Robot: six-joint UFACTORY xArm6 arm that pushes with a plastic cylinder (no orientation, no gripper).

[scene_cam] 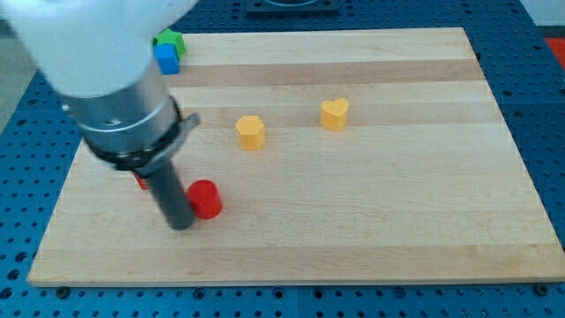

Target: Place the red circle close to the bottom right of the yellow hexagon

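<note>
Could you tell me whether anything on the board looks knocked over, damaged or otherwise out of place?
Nothing stands out. The red circle sits flat beside my tip, and the yellow hexagon and yellow heart rest squarely on the wooden board.

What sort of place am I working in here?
Probably a robotics lab bench: a wooden board lies on a blue perforated table, with small coloured blocks like the red circle beside my tip.

A yellow heart [335, 114] sits on the wooden board [388, 212], toward the view's top and right of centre. At the top left corner a blue block [166, 58] touches a green block [169, 40] just above it. A blue pegboard [538, 53] surrounds the board.
</note>
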